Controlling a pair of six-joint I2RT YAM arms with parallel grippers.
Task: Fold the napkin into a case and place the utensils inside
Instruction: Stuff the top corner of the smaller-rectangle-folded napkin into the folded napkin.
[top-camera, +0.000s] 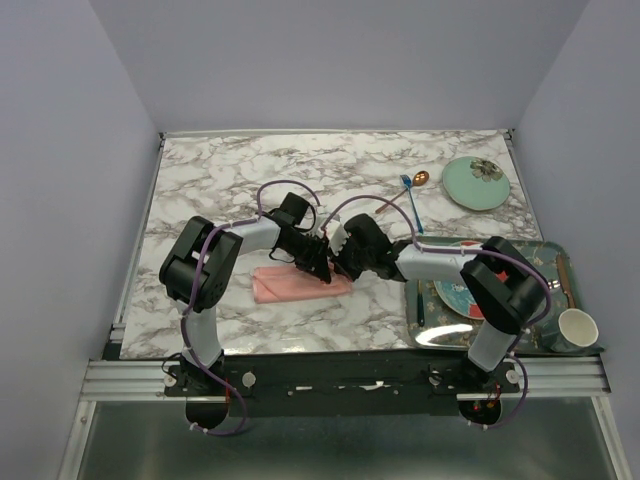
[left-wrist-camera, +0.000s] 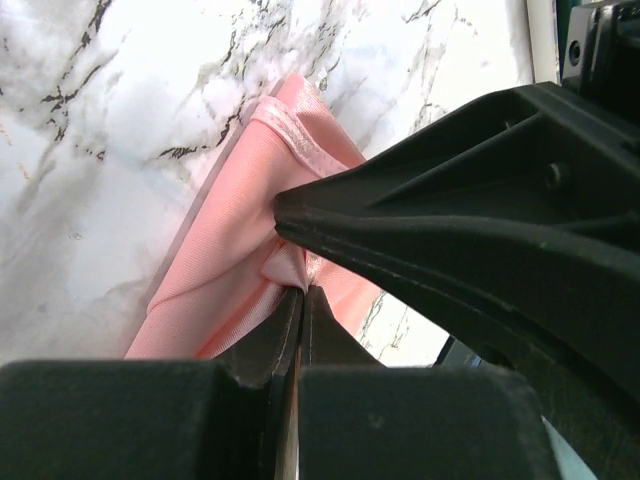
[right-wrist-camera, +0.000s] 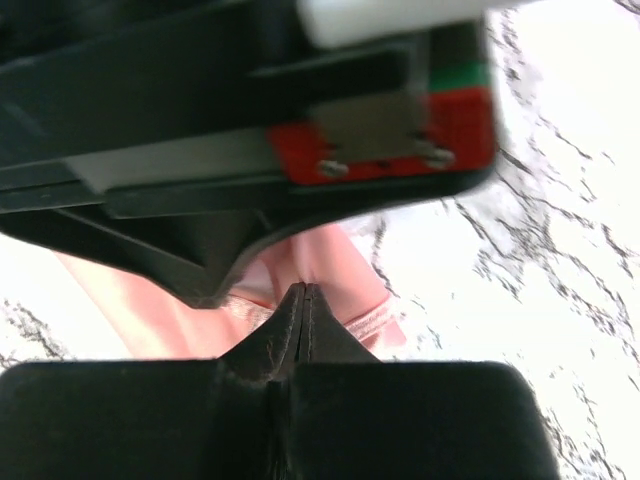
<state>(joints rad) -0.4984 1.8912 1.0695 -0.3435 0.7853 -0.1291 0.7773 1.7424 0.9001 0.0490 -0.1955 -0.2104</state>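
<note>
1. We see the salmon-pink napkin (top-camera: 287, 287) lying as a narrow folded strip on the marble table (top-camera: 220, 180), just ahead of the two arms.
2. The left gripper (left-wrist-camera: 300, 292) is clamped on a small tuck of cloth near the strip's right end.
3. The right gripper (right-wrist-camera: 303, 290) meets it there, fingers pressed together; we cannot tell whether any cloth is caught.
4. The copper spoon (top-camera: 422, 179) and blue fork (top-camera: 411, 200) lie well apart from the napkin, far right, beside a mint-green plate (top-camera: 476, 182).

Part of napkin (top-camera: 285, 286) beneath left gripper (top-camera: 324, 268)
</note>
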